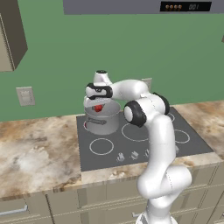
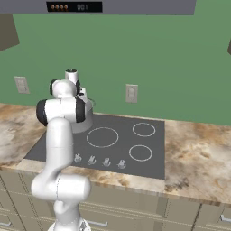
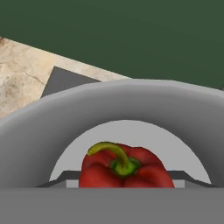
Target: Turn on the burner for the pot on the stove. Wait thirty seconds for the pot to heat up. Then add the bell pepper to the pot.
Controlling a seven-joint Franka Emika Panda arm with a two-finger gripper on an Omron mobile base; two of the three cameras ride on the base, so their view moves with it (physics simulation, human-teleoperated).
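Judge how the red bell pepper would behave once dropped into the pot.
The glossy, rounded red bell pepper would probably roll or rock on landing. The tall grey metal pot on the dark cooktop would likely contain it. It looks light.

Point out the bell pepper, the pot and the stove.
bell pepper (image 3: 124, 173): hand view, red body below the green stem.
pot (image 1: 103, 120): left base view, grey outer side wall.
stove (image 2: 122, 144): right base view, bare dark surface between the ring outlines.

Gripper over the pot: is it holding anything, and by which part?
It holds the red bell pepper above the pot's opening, gripped on its body at the sides; the green stem stays free. The contact points themselves are hidden.
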